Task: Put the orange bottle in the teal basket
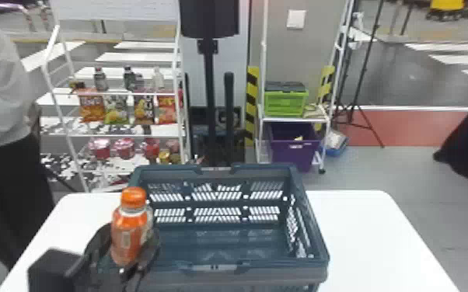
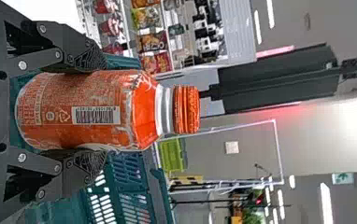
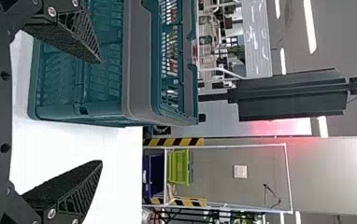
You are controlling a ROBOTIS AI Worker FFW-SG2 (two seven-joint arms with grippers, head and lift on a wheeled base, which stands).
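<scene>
My L grip (image 2: 99,110) has orange btl (image 1: 128,233) pinched nr teal basket (image 1: 276,265); R grip (image 3: 101,112) wide. Pick's done, drop-in TBD.

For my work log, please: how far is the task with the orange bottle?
Done: the orange bottle is clamped in the left gripper. In hand: it is held near the left side of the teal basket. Left: probably lowering it inside, then releasing.

The bottle (image 1: 128,235), orange with a ribbed orange cap on, is held nearly upright near the left side of the basket (image 1: 276,267), which stands teal, open-topped and grille-walled between the worktop's (image 1: 369,237) left and right edges.
</scene>
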